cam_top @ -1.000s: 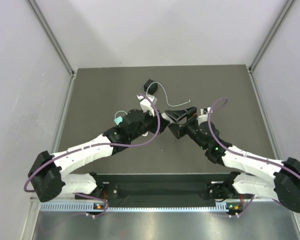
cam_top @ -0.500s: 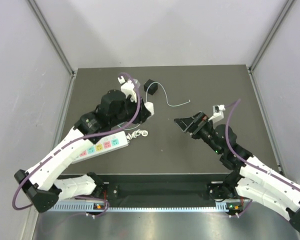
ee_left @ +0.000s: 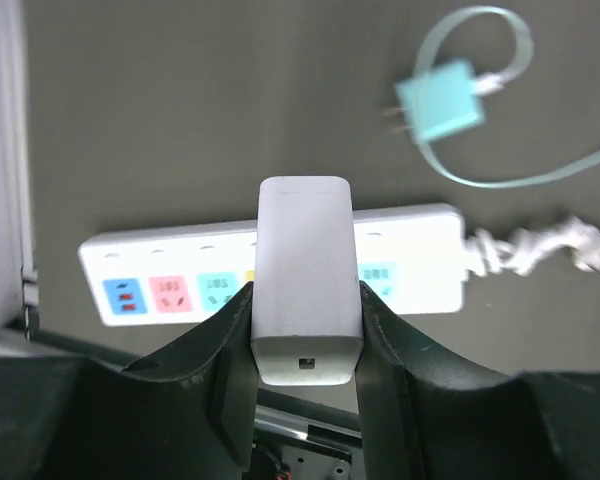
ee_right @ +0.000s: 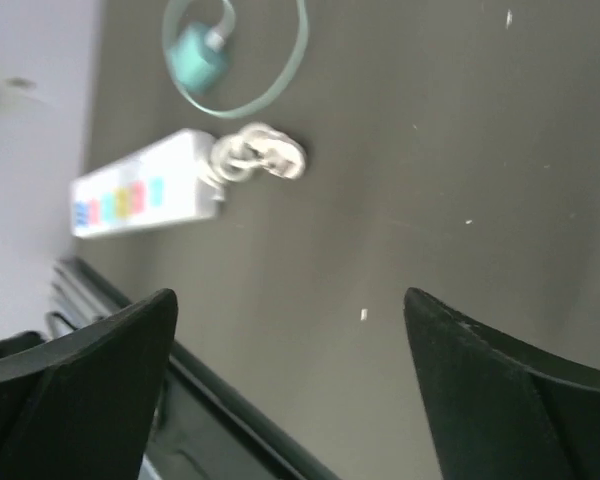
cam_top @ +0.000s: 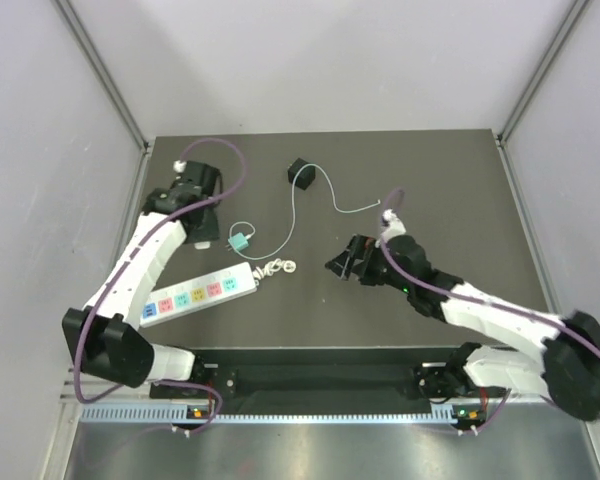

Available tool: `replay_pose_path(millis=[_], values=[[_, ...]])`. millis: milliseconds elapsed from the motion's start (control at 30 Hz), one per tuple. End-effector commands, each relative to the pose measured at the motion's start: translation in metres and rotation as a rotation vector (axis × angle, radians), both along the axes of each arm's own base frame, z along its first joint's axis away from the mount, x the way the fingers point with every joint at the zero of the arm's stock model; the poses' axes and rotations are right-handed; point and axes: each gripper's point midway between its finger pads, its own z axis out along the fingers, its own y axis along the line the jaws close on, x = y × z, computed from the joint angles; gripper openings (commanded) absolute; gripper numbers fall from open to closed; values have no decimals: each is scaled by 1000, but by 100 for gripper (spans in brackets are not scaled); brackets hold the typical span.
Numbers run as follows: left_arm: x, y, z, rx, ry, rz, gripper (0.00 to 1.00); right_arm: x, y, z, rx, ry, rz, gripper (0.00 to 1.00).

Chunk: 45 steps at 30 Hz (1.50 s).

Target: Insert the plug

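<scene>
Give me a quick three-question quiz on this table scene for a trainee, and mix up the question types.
1. True or false: the black plug is seated in the strip.
2. What sits between the fingers of the left gripper? A) black plug B) white block C) nothing
3. Fill in: the right gripper is ____ and holds nothing.
Key: 1 false, it lies well apart from the strip; 2 B; 3 open.
</scene>
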Motion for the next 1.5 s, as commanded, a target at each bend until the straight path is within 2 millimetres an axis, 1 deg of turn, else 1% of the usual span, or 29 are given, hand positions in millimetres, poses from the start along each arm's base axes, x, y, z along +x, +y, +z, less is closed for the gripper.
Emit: replay_pose_path(millis=[0, 33, 67, 100, 133, 167, 200, 233, 267, 300, 333, 367, 433, 467, 500, 533, 567, 600, 767, 867, 933, 967, 1033, 1133, 1233, 1333, 1367, 1433, 1467], values=[[-5, 28, 9, -26, -38, 67, 0, 25, 39, -1, -56, -29, 129, 91], [-5, 30, 8, -40, -44, 94, 0, 41, 56, 21, -72, -96, 169, 89], [-5, 35, 12, -50, -66, 119, 0, 41, 62, 8, -136, -65, 212, 83], [-7, 37, 10, -55, -73, 135, 0, 48, 71, -19, -217, -16, 238, 79], [-5, 40, 12, -61, -97, 159, 0, 68, 88, 5, -251, -109, 276, 77], [-6, 47, 16, -65, -120, 186, 0, 69, 97, -1, -304, -122, 323, 76], [-9, 52, 14, -62, -121, 207, 0, 70, 102, -24, -384, -99, 369, 75], [-8, 57, 18, -66, -148, 227, 0, 82, 112, -10, -430, -191, 415, 74], [-8, 68, 19, -67, -160, 267, 0, 82, 119, -11, -461, -224, 452, 73], [-8, 74, 18, -74, -173, 290, 0, 83, 123, -20, -494, -241, 494, 73], [-7, 77, 19, -96, -185, 308, 0, 88, 128, -16, -533, -325, 546, 73], [-2, 93, 22, -109, -222, 363, 0, 84, 136, -18, -538, -366, 606, 75], [8, 99, 23, -150, -247, 402, 0, 85, 145, -32, -588, -482, 729, 77], [16, 104, 29, -168, -278, 425, 0, 79, 152, -38, -582, -506, 796, 79], [21, 104, 30, -186, -283, 432, 0, 75, 156, -56, -600, -504, 853, 79], [27, 103, 30, -209, -291, 442, 0, 77, 161, -55, -615, -557, 902, 80], [32, 99, 26, -233, -283, 441, 0, 71, 168, -60, -600, -569, 951, 80], [41, 99, 30, -259, -323, 455, 0, 71, 170, -71, -616, -585, 988, 80], [51, 101, 28, -272, -350, 478, 0, 46, 189, -64, -530, -694, 1123, 80], [51, 101, 24, -268, -334, 477, 0, 36, 195, -69, -537, -733, 1159, 80], [51, 102, 24, -266, -341, 474, 0, 32, 200, -76, -552, -734, 1183, 80], [51, 101, 24, -268, -340, 471, 0, 31, 199, -88, -574, -707, 1198, 80], [52, 96, 24, -287, -337, 448, 0, 29, 209, -91, -592, -722, 1213, 80], [55, 89, 24, -305, -328, 393, 0, 36, 217, -104, -633, -714, 1197, 76], [52, 89, 18, -283, -289, 364, 0, 41, 224, -106, -617, -713, 1156, 67], [47, 91, 8, -244, -235, 336, 0, 51, 225, -104, -620, -708, 1058, 48], [46, 95, 7, -225, -226, 337, 0, 54, 223, -106, -630, -698, 1033, 39], [40, 98, 1, -183, -182, 309, 0, 56, 220, -105, -609, -681, 980, 28], [40, 101, 4, -162, -179, 304, 0, 60, 217, -105, -614, -668, 940, 20]])
